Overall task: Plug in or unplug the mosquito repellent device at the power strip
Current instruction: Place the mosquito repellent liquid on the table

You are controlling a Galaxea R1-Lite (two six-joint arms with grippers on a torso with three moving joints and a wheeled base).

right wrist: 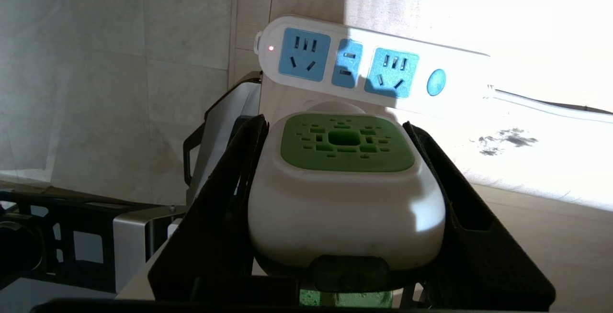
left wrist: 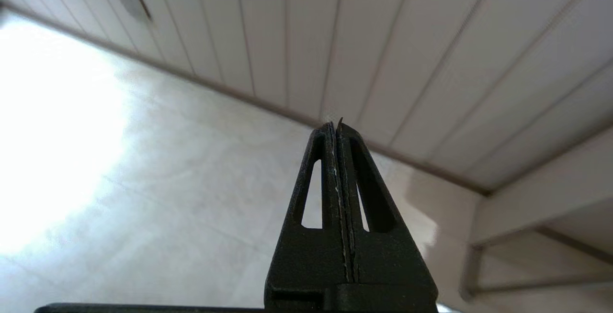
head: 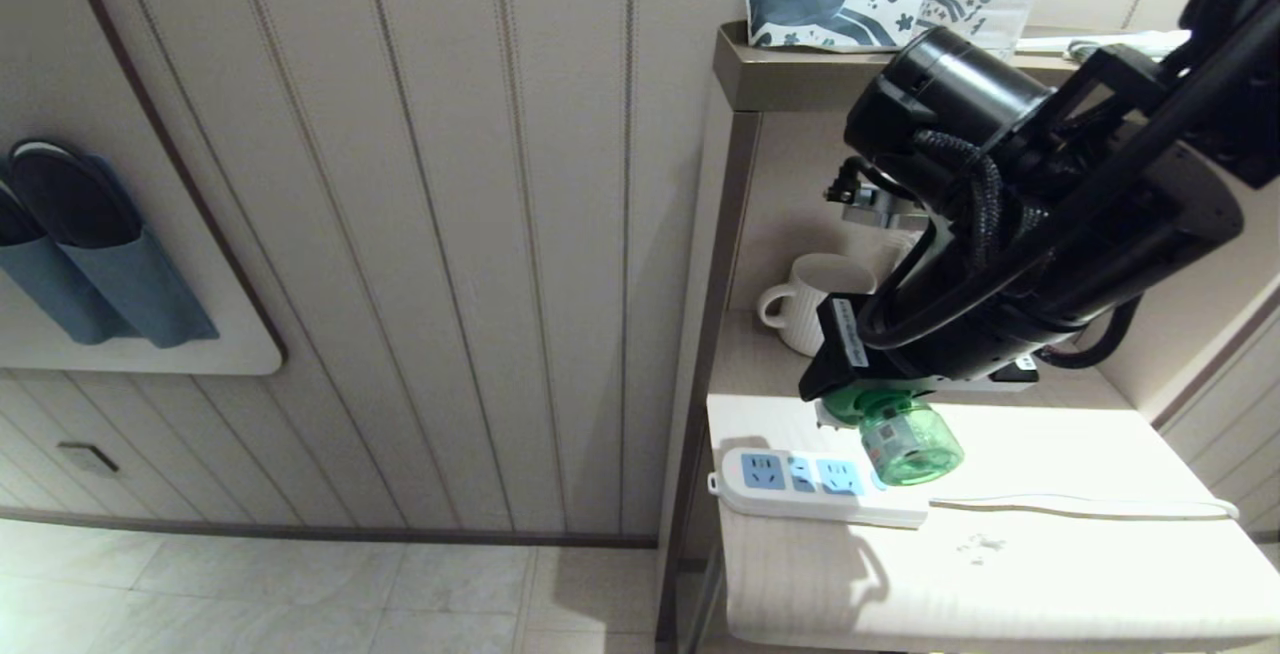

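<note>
Slippers (head: 90, 254) hang on my far left wall. My left pincer (left wrist: 337, 128) is closed on nothing, aimed at the floor. On the tabletop (head: 1000, 574) lies the power strip (head: 815, 484); just above it my right pincer (right wrist: 335, 131) grips the mosquito repellent device (head: 905, 439).

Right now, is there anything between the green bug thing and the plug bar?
No. In the right wrist view, only bare tabletop shows between the mosquito repellent device, clamped in the right gripper, and the power strip. Its sockets are empty.
</note>
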